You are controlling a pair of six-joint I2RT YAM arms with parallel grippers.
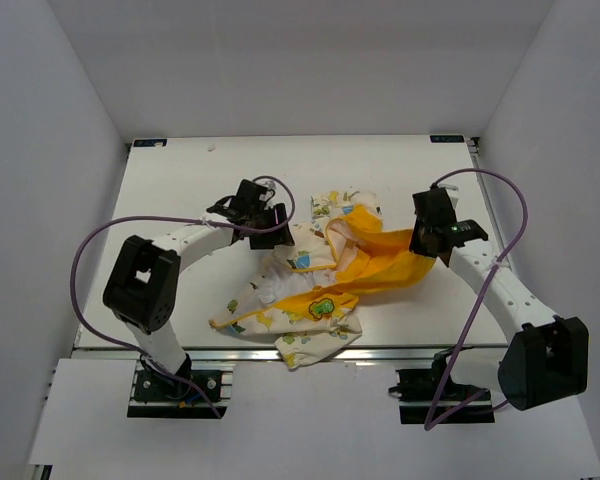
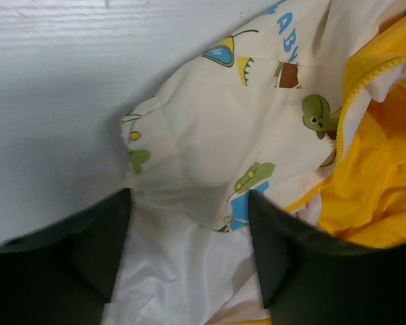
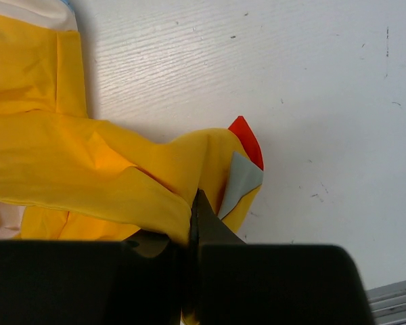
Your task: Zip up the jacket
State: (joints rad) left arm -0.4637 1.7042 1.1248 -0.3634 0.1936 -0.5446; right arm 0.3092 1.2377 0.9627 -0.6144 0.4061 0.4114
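From the overhead camera I saw the small child's jacket, cream fabric with cartoon prints and a bright yellow-orange lining, lying crumpled and open near the middle of the white table. A long yellow fold of it reached out toward 3 o'clock. The left gripper sat at the garment's 10 o'clock edge and the right gripper at its 3 o'clock end. On the left wrist camera the dark fingers stood spread wide and released, with a cream printed panel and a white inner layer lying loosely between them. A line of yellow zipper teeth ran at 2 o'clock in that view, just beside a green turtle print. On the right wrist camera the fingers were clenched together, grasping a fold of the yellow fabric. A small red-and-grey tab was at 1 o'clock from the pinch, attached to the lifted yellow fabric.
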